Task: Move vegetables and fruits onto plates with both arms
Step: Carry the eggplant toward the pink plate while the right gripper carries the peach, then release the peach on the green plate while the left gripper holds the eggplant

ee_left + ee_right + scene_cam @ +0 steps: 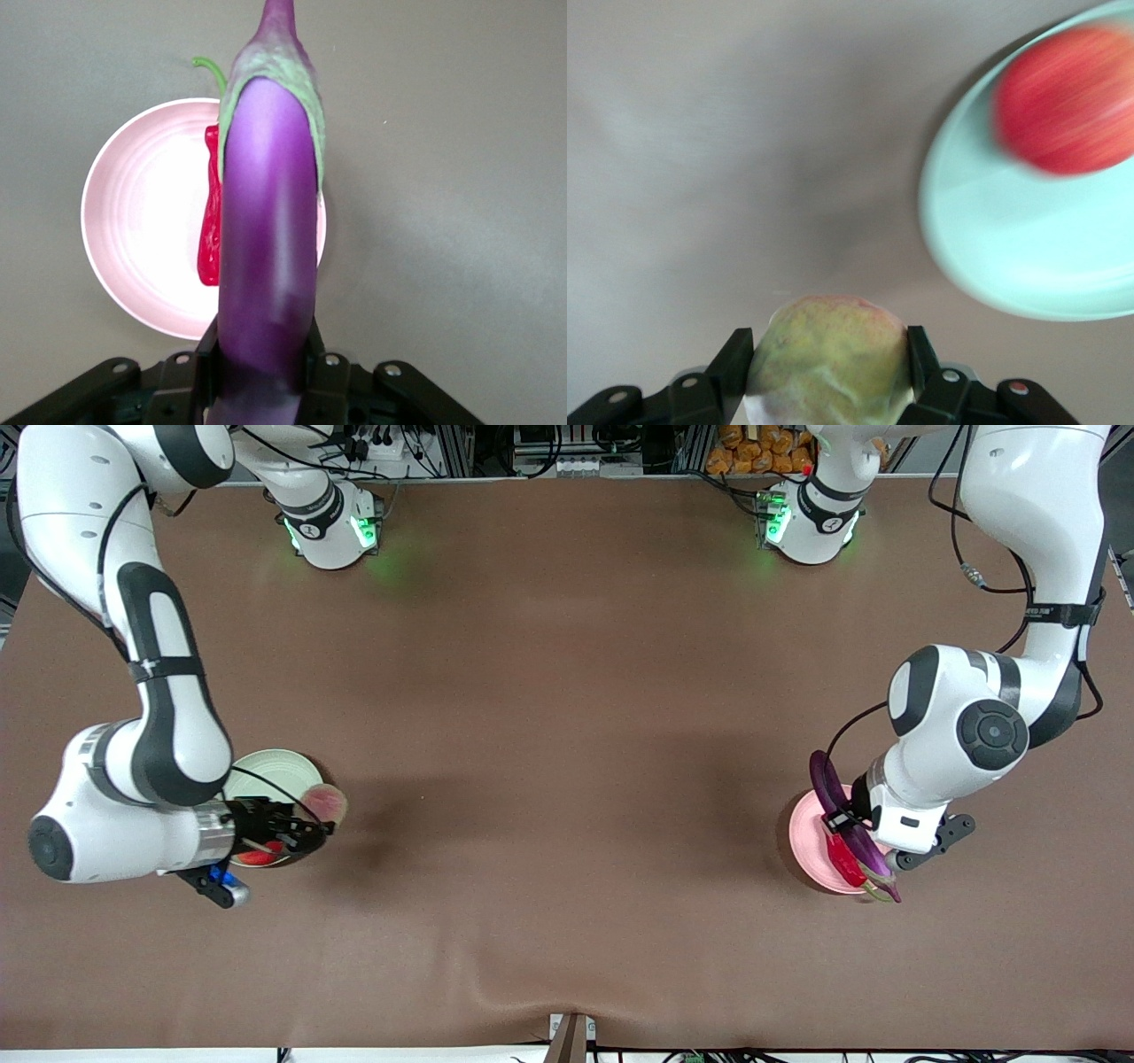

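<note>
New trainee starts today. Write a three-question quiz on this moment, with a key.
1. True or false: the chili pepper lies on the pink plate.
2. What does the right gripper hold? A) eggplant B) peach C) nothing
3. Fill in: the red fruit sits on the pale ____ plate.

Key
1. True.
2. B: it is shut on the peach, beside the green plate.
3. Green.
For reference, the left gripper is shut on the eggplant over the pink plate.
</note>
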